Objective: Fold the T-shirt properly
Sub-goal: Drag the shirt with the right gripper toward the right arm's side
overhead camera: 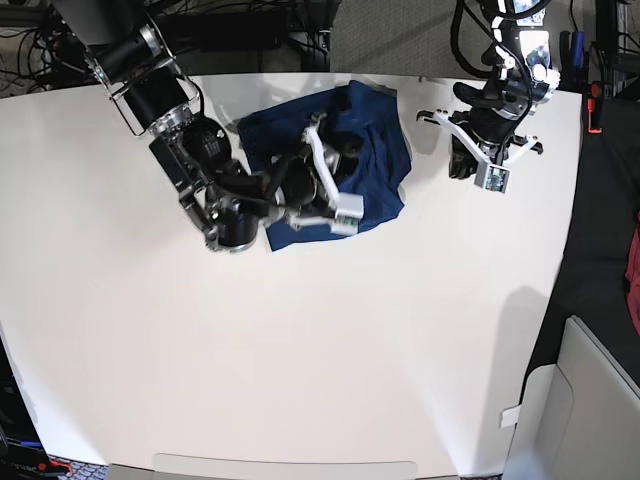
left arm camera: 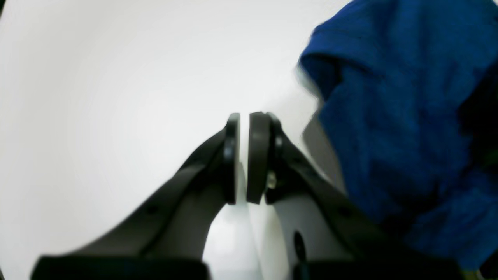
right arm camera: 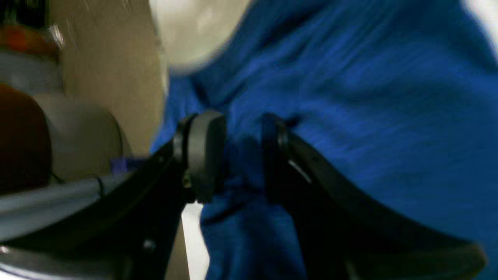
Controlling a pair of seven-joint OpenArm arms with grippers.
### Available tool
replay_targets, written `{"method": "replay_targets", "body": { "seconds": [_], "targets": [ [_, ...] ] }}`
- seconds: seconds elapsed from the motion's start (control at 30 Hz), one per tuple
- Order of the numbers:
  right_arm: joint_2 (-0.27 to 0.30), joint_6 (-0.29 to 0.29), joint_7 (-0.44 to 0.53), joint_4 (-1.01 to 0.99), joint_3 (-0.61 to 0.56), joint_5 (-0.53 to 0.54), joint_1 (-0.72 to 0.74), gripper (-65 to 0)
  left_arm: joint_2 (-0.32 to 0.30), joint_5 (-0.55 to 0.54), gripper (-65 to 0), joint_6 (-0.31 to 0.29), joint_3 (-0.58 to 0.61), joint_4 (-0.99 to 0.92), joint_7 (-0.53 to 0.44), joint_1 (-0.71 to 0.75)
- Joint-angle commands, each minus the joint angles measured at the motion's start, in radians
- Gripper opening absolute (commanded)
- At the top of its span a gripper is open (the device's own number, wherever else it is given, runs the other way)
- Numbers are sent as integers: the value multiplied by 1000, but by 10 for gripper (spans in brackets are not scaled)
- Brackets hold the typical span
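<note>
Table: a broad, flat white tabletop (overhead camera: 300, 360) fills most of the base view, its surface plain and smooth
T-shirt: the plain royal-blue knit T-shirt (overhead camera: 385, 160) lies crumpled in a loose heap on the far middle of the table, bunched and rumpled rather than spread flat; in the left wrist view a hemmed fold of it (left arm camera: 389, 116) hangs at the right edge, and in the right wrist view the blue fabric (right arm camera: 350, 116) fills most of the picture
Right arm: the thick black and silver arm reaches in from the far left corner of the base view and bends over the heap of cloth
Right gripper: the black two-fingered right gripper (right arm camera: 243, 151) is clenched on a bunch of the T-shirt, with blue cloth packed between its two round pads; in the base view it (overhead camera: 318, 178) is above the heap
Left arm: the black and white arm comes down from the far right corner of the base view, just beside the shirt and apart from it
Left gripper: the black left gripper (left arm camera: 243, 155) has its pads drawn together with only a thin slit between them, nothing grasped, poised over bare white table; in the base view it (overhead camera: 462, 160) stands to the right of the cloth
</note>
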Motion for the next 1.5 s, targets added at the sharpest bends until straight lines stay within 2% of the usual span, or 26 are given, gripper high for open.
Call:
{"method": "replay_targets", "body": {
  "seconds": [0.0,0.2,0.3,0.43,0.53,0.63,0.7,0.87,0.97,1.23,1.47],
  "targets": [
    [0,5,14,19,47,14,35,-472,-5,-4,-613,1,-4,7,-23,-6],
    [-1,5,14,19,168,15,83,-472,-3,-4,-613,1,-4,0,-23,-17],
    [22,5,14,19,145,17,75,-472,-3,-4,-613,1,-4,-3,-23,-17],
    [80,5,14,55,18,15,60,-472,-3,-4,-613,1,-4,-5,-23,-17],
    [129,5,14,84,-33,12,63,-473,17,-4,-613,1,-4,-5,-23,-17],
    [135,5,14,76,-37,8,84,-473,23,-4,-613,1,-4,-5,-23,-17],
    [122,5,14,59,-36,-29,92,-473,23,-4,-613,1,-4,-5,-23,-17],
    [5,5,14,4,-40,-193,86,-473,23,-4,-613,1,-4,-3,-23,-15],
    [-44,5,14,-15,-42,-253,84,-473,23,-4,-613,1,-8,0,-23,-14],
    [-96,5,14,-16,-42,-394,90,-473,21,-4,-615,1,-13,3,-23,-8],
    [-135,5,14,-16,-40,-429,83,-473,21,-4,-615,1,-13,3,-29,6]
  ]
}}
